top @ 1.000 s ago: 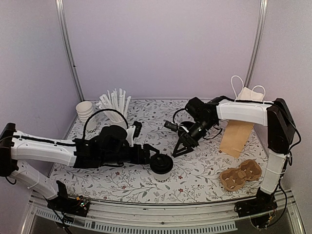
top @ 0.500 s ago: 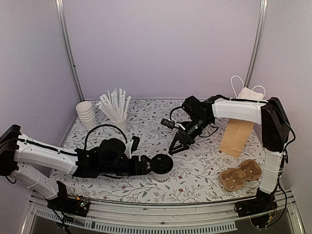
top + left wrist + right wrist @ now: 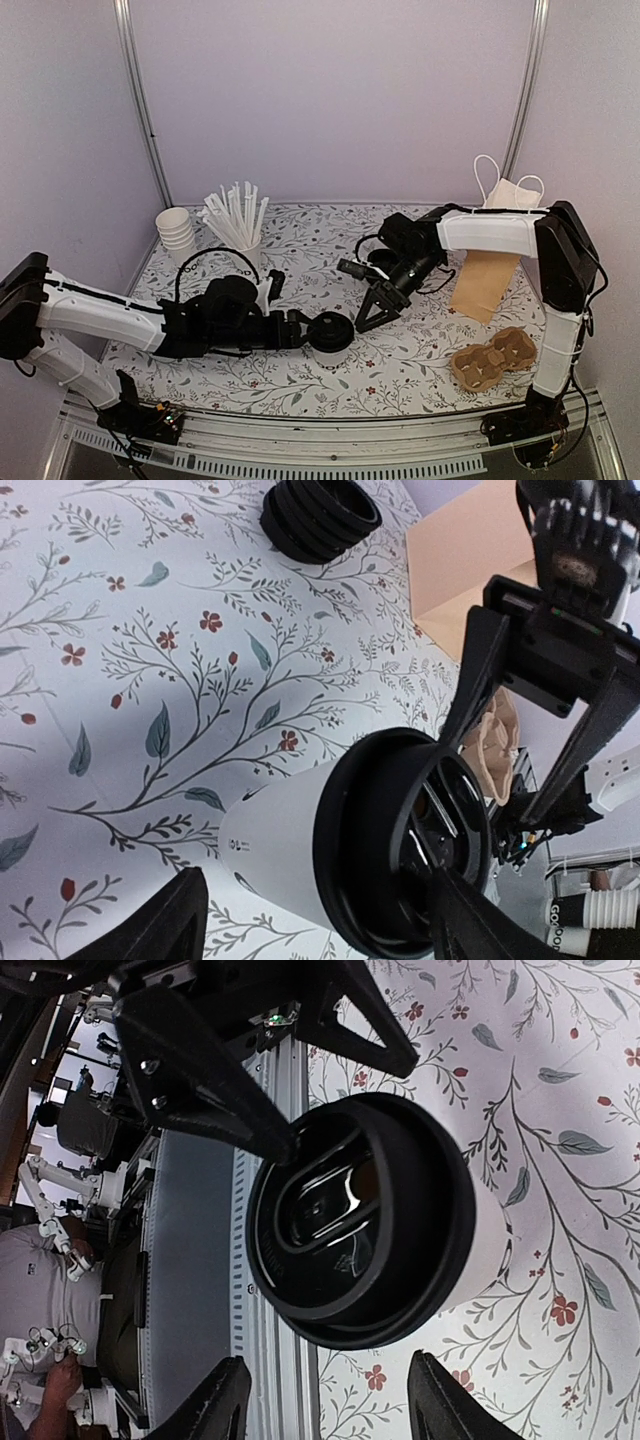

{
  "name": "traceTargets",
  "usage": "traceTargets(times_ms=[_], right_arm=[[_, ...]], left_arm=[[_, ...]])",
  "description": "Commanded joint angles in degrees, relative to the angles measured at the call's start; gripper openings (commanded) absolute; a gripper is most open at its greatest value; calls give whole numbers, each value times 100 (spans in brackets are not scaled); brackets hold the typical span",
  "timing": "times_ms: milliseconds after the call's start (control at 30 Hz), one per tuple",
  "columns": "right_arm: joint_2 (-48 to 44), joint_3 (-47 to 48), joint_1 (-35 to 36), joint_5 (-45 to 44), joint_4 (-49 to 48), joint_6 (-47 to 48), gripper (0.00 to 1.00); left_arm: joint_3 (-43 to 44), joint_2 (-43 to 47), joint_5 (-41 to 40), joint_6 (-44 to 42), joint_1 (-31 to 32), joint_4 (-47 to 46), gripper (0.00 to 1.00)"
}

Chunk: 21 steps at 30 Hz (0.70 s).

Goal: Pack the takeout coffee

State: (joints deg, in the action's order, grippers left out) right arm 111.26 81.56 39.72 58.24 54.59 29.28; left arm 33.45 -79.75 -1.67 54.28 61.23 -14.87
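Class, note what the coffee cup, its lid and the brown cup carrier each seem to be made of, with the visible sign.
Coffee cup: probably paper, matte white; its wall shows no shine.
Lid: likely plastic, glossy black; light glints on its moulded rings.
Cup carrier: seemingly moulded pulp, dull brown, with soft rounded wells.

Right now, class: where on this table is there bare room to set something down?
Bare tablecloth lies along the near edge between the lidded coffee cup and the cardboard cup carrier, and at the back between the straws and right arm. Crowded: centre, where left gripper and right gripper flank the cup.
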Motion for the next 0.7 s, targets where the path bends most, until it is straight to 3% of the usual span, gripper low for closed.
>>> traceTargets(times_ms=[0, 233, 467, 667], right_arm=[[-318, -172, 22, 203, 169, 232, 56], [-313, -278, 24, -264, -132, -217, 53], [82, 213, 22, -254, -45, -483, 48], [479, 410, 26, 42, 41, -462, 47]], left_arm=[[138, -92, 97, -379, -234, -115, 77], [212, -47, 317, -494, -310, -181, 77], [455, -372, 434, -625, -309, -533, 78], [608, -928, 498, -338, -311, -328, 65]])
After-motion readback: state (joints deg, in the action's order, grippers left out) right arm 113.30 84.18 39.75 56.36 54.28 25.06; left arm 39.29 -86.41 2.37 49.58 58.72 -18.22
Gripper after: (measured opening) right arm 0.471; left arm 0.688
